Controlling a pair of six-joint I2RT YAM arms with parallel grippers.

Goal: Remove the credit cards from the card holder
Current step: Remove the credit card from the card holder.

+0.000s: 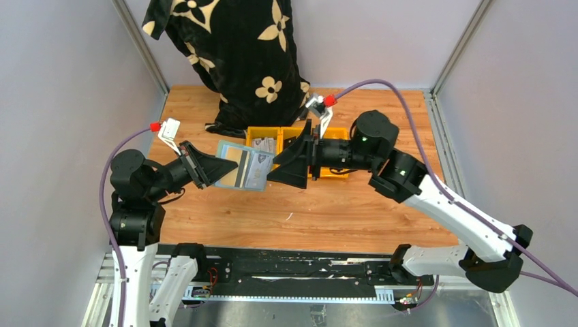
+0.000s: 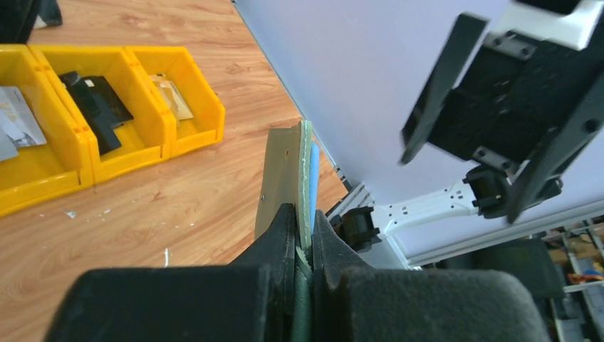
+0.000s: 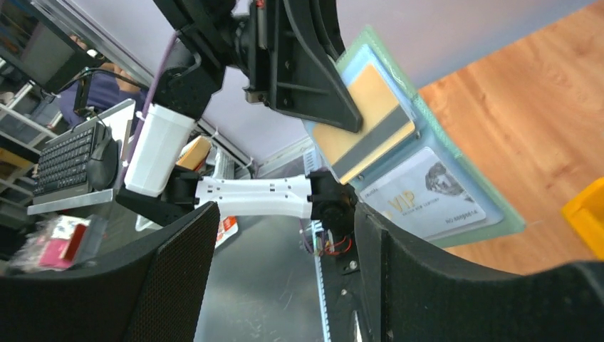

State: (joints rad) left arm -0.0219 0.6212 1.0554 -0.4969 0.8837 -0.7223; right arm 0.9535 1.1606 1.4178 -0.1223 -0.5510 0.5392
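Note:
My left gripper (image 1: 206, 168) is shut on the left edge of the open card holder (image 1: 244, 165) and holds it above the table. The left wrist view shows the holder edge-on (image 2: 305, 167) between the shut fingers (image 2: 281, 235). The right wrist view shows its pale inside (image 3: 456, 153), with a tan card with a dark stripe (image 3: 360, 117) in one pocket and a pale "VIP" card (image 3: 427, 198) in the other. My right gripper (image 1: 283, 165) is open and empty, facing the holder's right edge, close to it but apart. Its fingers (image 3: 178, 278) are spread wide.
A row of yellow bins (image 1: 328, 134) stands behind the grippers. In the left wrist view the bins (image 2: 186, 78) hold a black card (image 2: 96, 107), a tan card (image 2: 171, 96) and a pale card (image 2: 18, 121). A black flowered cloth (image 1: 238, 54) hangs at the back.

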